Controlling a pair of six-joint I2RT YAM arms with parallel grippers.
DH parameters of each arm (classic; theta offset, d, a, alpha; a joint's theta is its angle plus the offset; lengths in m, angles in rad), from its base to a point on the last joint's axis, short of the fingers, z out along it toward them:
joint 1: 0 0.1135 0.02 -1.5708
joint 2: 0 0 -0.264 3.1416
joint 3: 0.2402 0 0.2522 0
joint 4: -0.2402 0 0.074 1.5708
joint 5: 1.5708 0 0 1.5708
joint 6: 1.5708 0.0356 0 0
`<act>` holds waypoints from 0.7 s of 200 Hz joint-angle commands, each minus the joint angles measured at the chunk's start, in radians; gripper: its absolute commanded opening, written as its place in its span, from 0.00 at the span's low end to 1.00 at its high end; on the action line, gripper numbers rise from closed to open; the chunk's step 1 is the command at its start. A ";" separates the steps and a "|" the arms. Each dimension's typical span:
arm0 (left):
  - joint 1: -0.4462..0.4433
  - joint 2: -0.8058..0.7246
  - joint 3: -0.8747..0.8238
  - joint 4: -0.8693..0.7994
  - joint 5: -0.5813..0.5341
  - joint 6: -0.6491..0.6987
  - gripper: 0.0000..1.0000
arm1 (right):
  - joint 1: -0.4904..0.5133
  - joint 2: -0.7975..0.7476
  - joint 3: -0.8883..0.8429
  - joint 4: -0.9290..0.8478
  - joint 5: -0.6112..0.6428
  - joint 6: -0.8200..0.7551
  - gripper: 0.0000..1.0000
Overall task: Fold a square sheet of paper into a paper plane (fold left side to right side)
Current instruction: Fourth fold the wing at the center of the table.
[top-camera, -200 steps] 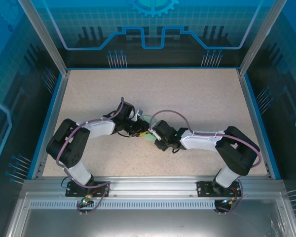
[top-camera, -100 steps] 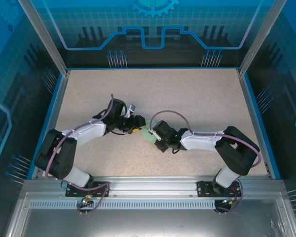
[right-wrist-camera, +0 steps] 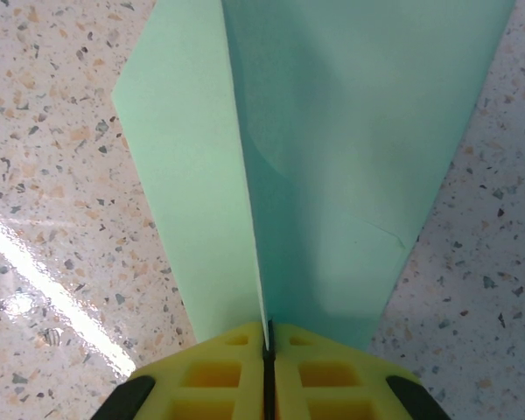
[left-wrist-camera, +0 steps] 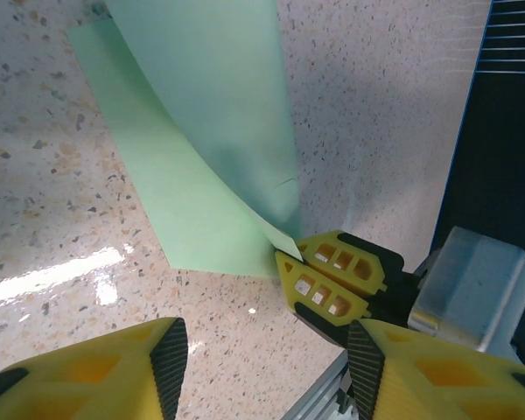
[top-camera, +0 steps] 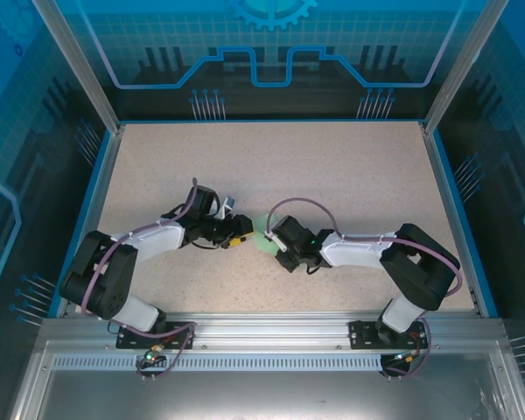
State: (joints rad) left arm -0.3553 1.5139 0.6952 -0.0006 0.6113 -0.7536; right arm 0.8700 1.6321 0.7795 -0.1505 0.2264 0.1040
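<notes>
One flap of the paper (right-wrist-camera: 332,157) stands pinched in the right end effector (right-wrist-camera: 265,337); the left end effector (left-wrist-camera: 264,363), jaws apart, should press the layer ahead of it flat.

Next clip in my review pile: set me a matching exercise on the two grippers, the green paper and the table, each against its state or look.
Things:
1. left gripper
2. right gripper
3. paper
4. table

States:
A. speckled beige surface
B. shut on the paper's edge
C. open, nothing between its fingers
D. pale green, one flap raised

Pairs: 1-C; 2-B; 3-D; 4-A
</notes>
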 commanded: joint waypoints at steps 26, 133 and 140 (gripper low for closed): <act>-0.017 0.047 -0.008 0.076 0.037 -0.032 0.51 | -0.030 0.003 -0.017 0.021 -0.159 0.024 0.08; -0.045 0.138 0.026 0.070 0.030 -0.014 0.41 | -0.216 0.070 -0.029 0.082 -0.589 0.101 0.05; -0.049 0.145 0.033 0.072 0.030 -0.016 0.41 | -0.225 0.073 -0.028 0.083 -0.600 0.102 0.05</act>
State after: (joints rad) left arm -0.3904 1.6321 0.6952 0.0593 0.6228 -0.7807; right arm 0.6727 1.6741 0.7731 -0.0868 -0.2455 0.1741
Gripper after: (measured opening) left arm 0.408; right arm 0.048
